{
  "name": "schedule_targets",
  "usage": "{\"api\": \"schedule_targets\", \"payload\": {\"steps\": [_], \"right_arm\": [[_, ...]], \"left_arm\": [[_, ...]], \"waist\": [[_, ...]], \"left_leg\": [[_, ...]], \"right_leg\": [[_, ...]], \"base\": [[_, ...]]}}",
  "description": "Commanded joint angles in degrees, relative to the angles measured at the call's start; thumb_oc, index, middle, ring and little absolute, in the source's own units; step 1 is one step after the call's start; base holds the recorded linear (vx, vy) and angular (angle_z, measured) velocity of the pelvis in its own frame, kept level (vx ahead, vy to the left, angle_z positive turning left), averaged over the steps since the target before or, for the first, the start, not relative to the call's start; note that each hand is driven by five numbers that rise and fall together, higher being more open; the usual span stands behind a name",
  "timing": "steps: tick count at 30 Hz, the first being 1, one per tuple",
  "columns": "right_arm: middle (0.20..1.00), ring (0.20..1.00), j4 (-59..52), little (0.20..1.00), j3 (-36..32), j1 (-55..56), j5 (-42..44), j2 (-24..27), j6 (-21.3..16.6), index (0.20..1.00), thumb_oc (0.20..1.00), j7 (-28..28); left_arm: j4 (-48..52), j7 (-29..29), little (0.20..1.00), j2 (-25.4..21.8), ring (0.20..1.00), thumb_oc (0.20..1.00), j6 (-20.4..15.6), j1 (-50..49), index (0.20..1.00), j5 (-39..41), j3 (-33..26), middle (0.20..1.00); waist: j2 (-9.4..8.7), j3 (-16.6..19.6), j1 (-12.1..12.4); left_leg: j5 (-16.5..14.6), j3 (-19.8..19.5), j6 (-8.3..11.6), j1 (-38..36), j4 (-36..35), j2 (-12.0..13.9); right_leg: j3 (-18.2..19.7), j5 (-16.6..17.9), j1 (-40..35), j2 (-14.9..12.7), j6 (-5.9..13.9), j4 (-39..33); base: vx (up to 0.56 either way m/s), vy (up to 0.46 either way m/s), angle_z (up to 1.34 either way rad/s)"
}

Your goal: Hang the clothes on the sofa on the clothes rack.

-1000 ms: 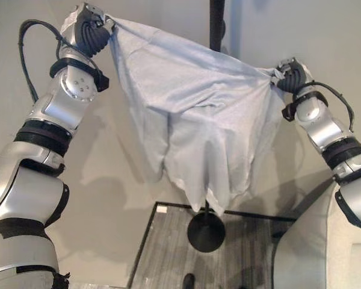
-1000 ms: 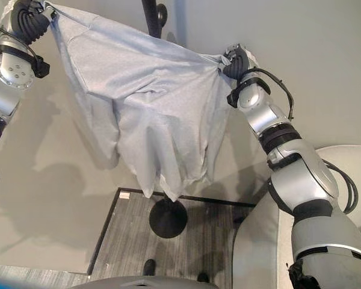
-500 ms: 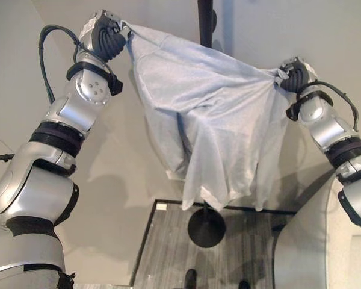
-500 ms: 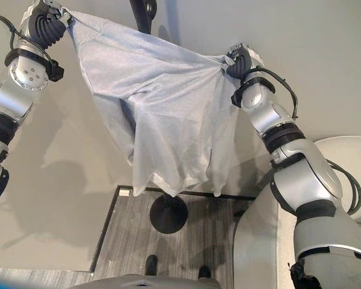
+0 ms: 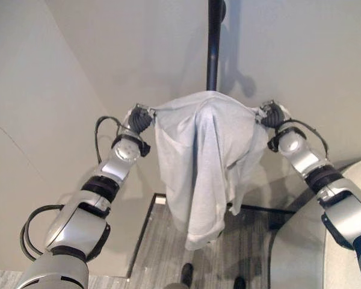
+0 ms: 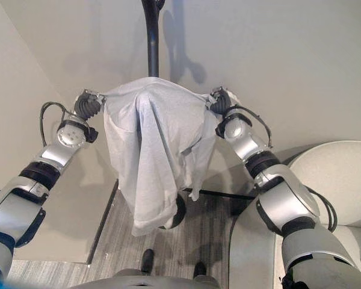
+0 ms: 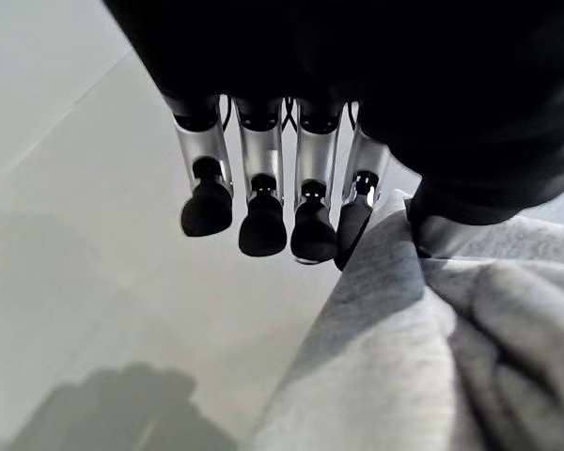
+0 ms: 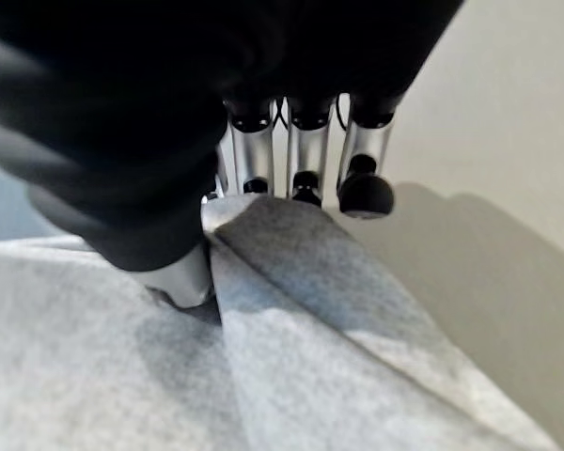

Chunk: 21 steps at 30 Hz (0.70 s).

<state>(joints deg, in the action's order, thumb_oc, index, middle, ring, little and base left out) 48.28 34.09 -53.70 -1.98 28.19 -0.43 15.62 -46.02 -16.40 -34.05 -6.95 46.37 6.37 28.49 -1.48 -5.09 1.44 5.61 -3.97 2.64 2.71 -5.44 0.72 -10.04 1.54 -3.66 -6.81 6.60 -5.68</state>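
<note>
Light grey T-shirt (image 5: 206, 162) draped over black rack pole (image 5: 213, 45), pinched at each shoulder by left hand (image 5: 141, 117) and right hand (image 5: 271, 114). Both sides should be released evenly once cloth is seated.

plain grey wall (image 5: 78, 72) fills background. wood-grain floor panel (image 6: 114, 241) with dark border below. dark shoes of person (image 6: 147, 261) at bottom edge.

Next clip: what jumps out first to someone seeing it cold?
A pale grey shirt draped over the black rack pole, hanging mid-scene. The left hand and right hand pinch its top edge on either side. A pale sofa sits at the robot's right.
</note>
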Motion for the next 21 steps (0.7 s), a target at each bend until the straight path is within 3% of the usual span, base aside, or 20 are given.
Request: {"api": "schedule_targets", "payload": {"steps": [1, 2, 3, 4, 12, 21], "right_arm": [[0.2, 0.2, 5.64, 0.2, -1.35, -2.31, -0.59, 1.89, -0.95, 0.2, 0.2, 0.82], [0.2, 0.2, 5.77, 0.2, -1.58, -2.16, -0.27, 1.64, -1.03, 0.2, 0.2, 0.75], [0.52, 0.52, 5.86, 0.52, -1.69, -1.97, 0.03, 1.27, -1.18, 0.52, 0.52, 0.7], [1.0, 1.0, 6.01, 1.0, -1.6, -1.81, 0.31, 1.2, -1.33, 1.0, 1.0, 0.56], [1.0, 1.0, 2.89, 1.0, -4.2, 1.14, 3.07, -0.18, -2.43, 1.0, 1.0, 0.32], [1.0, 1.0, -3.94, 1.0, -8.4, 9.61, 2.23, 1.94, -3.12, 1.0, 1.0, -0.64]], "left_arm": [[-7.41, 0.63, 0.2, -1.19, 0.2, 0.2, -0.15, 5.05, 0.2, -0.84, -0.88, 0.2], [-7.71, 0.99, 0.2, -0.96, 0.2, 0.2, -0.06, 4.96, 0.2, -0.86, -0.57, 0.2], [-7.83, 1.59, 0.347, -0.59, 0.347, 0.347, -0.02, 4.56, 0.347, -0.71, -0.36, 0.347], [-8.22, 2.28, 1.0, -0.26, 1.0, 1.0, -0.09, 5.1, 1.0, -0.76, 0.38, 1.0], [-5.75, 3.15, 1.0, -0.61, 1.0, 1.0, -0.24, 3.53, 1.0, -0.49, -0.86, 1.0], [-0.17, 3.85, 1.0, -2.64, 1.0, 1.0, -0.6, -2.48, 1.0, -0.22, -5.72, 1.0]], "waist": [[-1.69, 0.87, 2.5], [-1.69, 0.81, 2.5], [-1.69, 0.68, 2.52], [-1.61, 0.57, 2.51], [-1.51, 0.74, 2.45], [-1.55, 2.07, 2.21]], "left_leg": [[-6.7, 3.41, 1.89, -3.69, 0.44, 3.45], [-6.69, 3.41, 1.88, -3.68, 0.44, 3.46], [-6.68, 3.46, 1.87, -3.67, 0.44, 3.51], [-6.61, 3.47, 1.87, -3.65, 0.44, 3.53], [-7.0, 3.75, 1.85, -4.25, 0.44, 3.49], [-7.73, 4.25, 1.96, -5.72, 0.44, 3.74]], "right_leg": [[-1.04, 1.27, 1.12, -8.02, 6.5, 2.25], [-1.03, 1.32, 1.19, -8.03, 6.51, 2.25], [-1.02, 1.39, 1.27, -8.05, 6.55, 2.26], [-1.02, 1.4, 1.32, -8.04, 6.54, 2.28], [-0.96, 1.4, 0.89, -8.21, 6.55, 2.09], [-1.36, 0.96, -0.84, -8.33, 6.4, 1.63]], "base": [[0.0, 0.0, 0.0], [0.0, 0.0, 0.0], [0.0, 0.0, 0.0], [0.0, 0.0, 0.0], [0.0, 0.0, 0.0], [0.01, -0.001, 0.0]]}}
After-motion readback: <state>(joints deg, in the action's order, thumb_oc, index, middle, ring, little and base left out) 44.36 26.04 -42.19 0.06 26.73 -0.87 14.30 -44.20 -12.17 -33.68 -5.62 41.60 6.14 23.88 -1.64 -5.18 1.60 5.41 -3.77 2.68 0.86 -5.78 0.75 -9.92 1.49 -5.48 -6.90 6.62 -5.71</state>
